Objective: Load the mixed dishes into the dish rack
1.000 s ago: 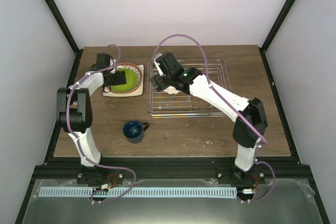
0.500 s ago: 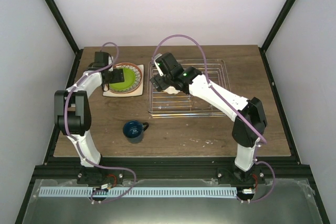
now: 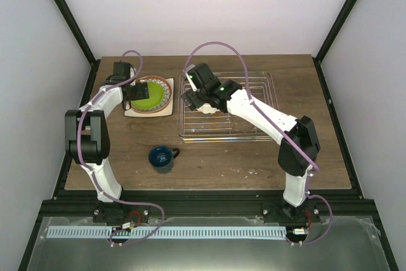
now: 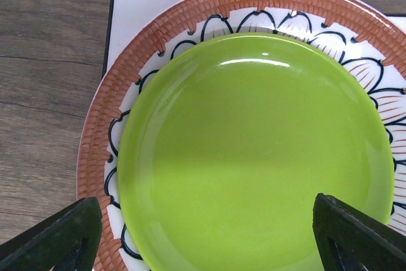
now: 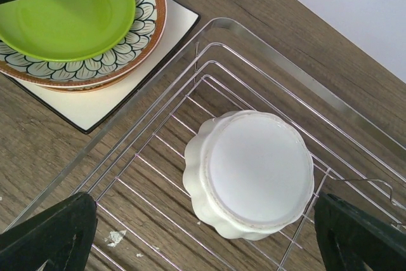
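Now the open left tool (image 4: 204,220) has slid over the green plate (image 4: 254,150), likely next; the bowl (image 5: 254,176) sits in the rack (image 5: 279,61) under the open right tool (image 5: 203,223).

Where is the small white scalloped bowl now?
Right wrist view: the small white scalloped bowl sits inside the silver wire dish rack, at its left end, nearest the stacked plates.

wooden table (image 3: 247,160) | directly on it: white square plate (image 4: 130,11), dish rack (image 3: 209,128), dark blue mug (image 3: 162,158)

two white arms (image 3: 263,113) with black joints, looping purple cables (image 3: 219,44), a green light (image 3: 221,90) on the right
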### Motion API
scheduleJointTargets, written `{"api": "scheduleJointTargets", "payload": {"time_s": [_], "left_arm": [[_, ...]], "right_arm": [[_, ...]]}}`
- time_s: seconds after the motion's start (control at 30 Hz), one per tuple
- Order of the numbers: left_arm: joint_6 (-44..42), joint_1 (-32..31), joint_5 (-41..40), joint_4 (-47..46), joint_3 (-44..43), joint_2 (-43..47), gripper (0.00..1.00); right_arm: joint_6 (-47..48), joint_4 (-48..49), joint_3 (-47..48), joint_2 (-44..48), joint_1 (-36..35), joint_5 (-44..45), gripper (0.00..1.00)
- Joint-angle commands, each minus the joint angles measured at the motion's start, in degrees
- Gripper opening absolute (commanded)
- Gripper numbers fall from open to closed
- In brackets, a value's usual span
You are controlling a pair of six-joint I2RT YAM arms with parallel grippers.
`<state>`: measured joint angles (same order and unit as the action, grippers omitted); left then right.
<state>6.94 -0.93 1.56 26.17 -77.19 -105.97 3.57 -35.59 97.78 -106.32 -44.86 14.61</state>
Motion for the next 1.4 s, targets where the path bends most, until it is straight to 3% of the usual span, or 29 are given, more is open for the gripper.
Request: {"api": "scheduleJointTargets", "payload": {"time_s": [0.0, 1.37], "left_arm": [[0.00, 0.21, -0.07, -0.16, -1.07, -1.81, 0.92], [1.97, -1.09, 6.20, -0.69, -1.94, -8.29, 0.92]], "right_arm": [[0.31, -0.36, 2.83, -0.40, 0.65, 0.02, 0.95], [0.90, -1.39, 4.88, -2.79, 0.99, 0.25, 0.95]]}}
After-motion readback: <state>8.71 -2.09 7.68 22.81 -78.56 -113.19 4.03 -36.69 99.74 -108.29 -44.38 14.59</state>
